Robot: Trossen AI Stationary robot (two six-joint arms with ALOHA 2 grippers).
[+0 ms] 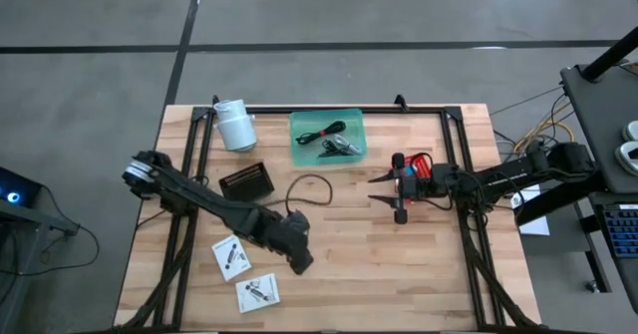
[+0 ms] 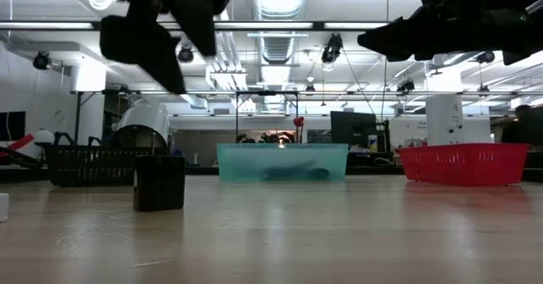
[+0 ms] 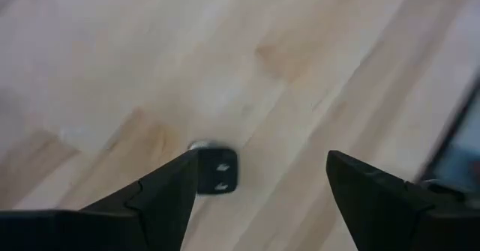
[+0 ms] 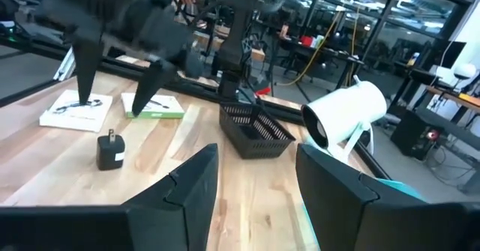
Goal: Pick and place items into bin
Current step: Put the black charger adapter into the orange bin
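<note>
A small black plug block [image 3: 217, 170] stands on the wooden table, also seen in the right wrist view [image 4: 111, 149] and the low view [image 2: 159, 182]. My left gripper [image 3: 262, 183] hangs open above it, fingers pointing down, one on either side and clear of it; in the high view [image 1: 297, 256] it hides the block. Two flat white packets [image 1: 231, 257] [image 1: 257, 292] lie near the front left. The green bin [image 1: 327, 137] at the far middle holds a black cable and clips [image 1: 334, 143]. My right gripper [image 1: 377, 189] is open and empty, level, right of centre.
A hollow white container [image 1: 235, 125] stands at the far left beside the bin. A black mesh basket [image 1: 246, 181] sits left of centre. A thin black cable loop [image 1: 311, 186] shows by my left wrist. Bare wood lies in front of my right gripper.
</note>
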